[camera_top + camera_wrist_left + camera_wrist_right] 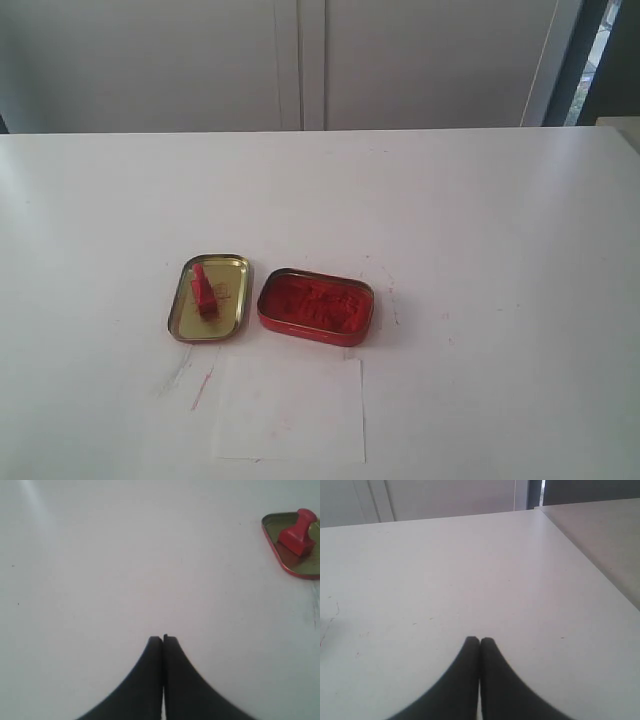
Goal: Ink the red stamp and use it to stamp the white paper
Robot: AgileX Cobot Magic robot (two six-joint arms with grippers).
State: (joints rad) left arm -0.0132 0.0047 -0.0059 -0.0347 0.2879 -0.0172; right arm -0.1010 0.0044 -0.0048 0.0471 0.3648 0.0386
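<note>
Nearest, at the lower centre of the exterior view: the white paper (290, 408), flat on the table (480, 250), with no clear stamp mark to be seen. Just beyond, left of centre: a gold open tin (232, 300) with the red stamp (204, 292) inside, seemingly on its side, knob toward the far rim. Just beside it to the right, a tin of red ink (316, 335). Farther back, only tabletop, then pale cabinet doors. No arm anywhere in that view. Left gripper (163, 639) pinched fully together, holding nothing, over bare table, stamp and tin corner at the upper right of its wrist frame. Right gripper (480, 640) likewise closed tight, nothing held, pointed at plain tabletop. Judged as the very start: stamp not yet picked up, nothing inked. Next likely calling for the left fingers spread, then lowered around the knob for a lift toward the ink.
</note>
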